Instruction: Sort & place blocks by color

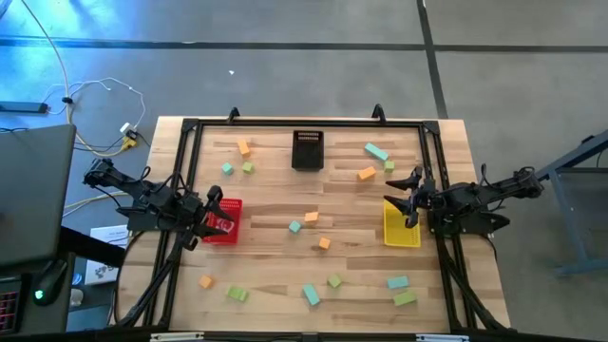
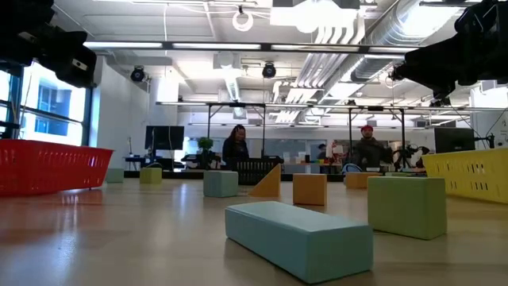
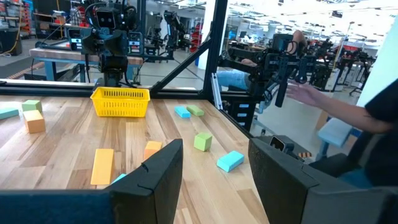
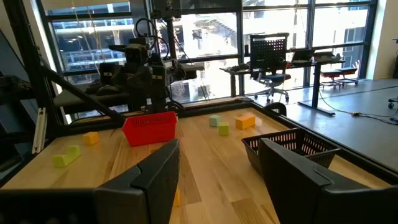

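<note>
The wooden table (image 1: pixel 285 285) carries a red basket (image 1: pixel 222 220) at left, a yellow basket (image 1: pixel 400 226) at right and a black basket (image 1: pixel 307 149) at the far edge. The blocks (image 1: pixel 311 294) lie scattered flat, bars pointing every way. The left gripper (image 1: pixel 211 217) hovers over the red basket, the right gripper (image 1: pixel 404 201) over the yellow; both stand open and empty. Two people show, blurred, in the workshop behind.
</note>
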Action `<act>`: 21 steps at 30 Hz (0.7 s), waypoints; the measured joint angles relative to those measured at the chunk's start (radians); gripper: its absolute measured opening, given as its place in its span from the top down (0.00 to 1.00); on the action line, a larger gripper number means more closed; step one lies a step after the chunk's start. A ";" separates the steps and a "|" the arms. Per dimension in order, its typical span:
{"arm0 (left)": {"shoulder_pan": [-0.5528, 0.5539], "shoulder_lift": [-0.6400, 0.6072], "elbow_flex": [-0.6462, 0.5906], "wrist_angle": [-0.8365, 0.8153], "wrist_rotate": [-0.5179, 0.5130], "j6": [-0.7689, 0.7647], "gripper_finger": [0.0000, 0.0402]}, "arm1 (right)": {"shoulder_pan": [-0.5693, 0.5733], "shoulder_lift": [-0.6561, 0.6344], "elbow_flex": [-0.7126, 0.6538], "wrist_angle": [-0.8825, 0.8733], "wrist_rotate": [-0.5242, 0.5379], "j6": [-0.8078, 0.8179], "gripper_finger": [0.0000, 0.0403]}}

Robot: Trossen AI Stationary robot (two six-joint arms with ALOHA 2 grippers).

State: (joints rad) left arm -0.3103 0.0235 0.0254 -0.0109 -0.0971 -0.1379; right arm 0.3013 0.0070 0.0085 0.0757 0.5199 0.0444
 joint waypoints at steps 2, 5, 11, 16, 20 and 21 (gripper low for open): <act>0.000 0.000 0.000 0.000 0.000 0.000 0.58 | 0.000 0.000 0.000 0.000 0.000 0.000 0.49; 0.000 0.000 0.000 0.000 0.000 -0.009 0.58 | 0.000 0.000 0.000 0.000 0.000 0.000 0.49; 0.000 0.000 0.000 0.000 0.000 -0.026 0.58 | 0.000 0.000 0.000 0.000 0.000 0.000 0.49; 0.000 0.000 0.000 0.000 0.000 -0.097 0.58 | 0.000 0.000 0.000 0.000 0.000 0.000 0.49; 0.000 0.000 0.000 0.000 0.000 -0.095 0.58 | 0.000 0.000 0.000 0.000 0.002 0.000 0.49; 0.000 0.000 0.000 0.000 0.000 -0.095 0.58 | 0.000 0.000 0.000 0.000 0.002 0.000 0.49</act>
State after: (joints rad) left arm -0.3101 0.0233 0.0254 -0.0109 -0.0971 -0.2333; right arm 0.3012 0.0067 0.0086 0.0757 0.5220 0.0443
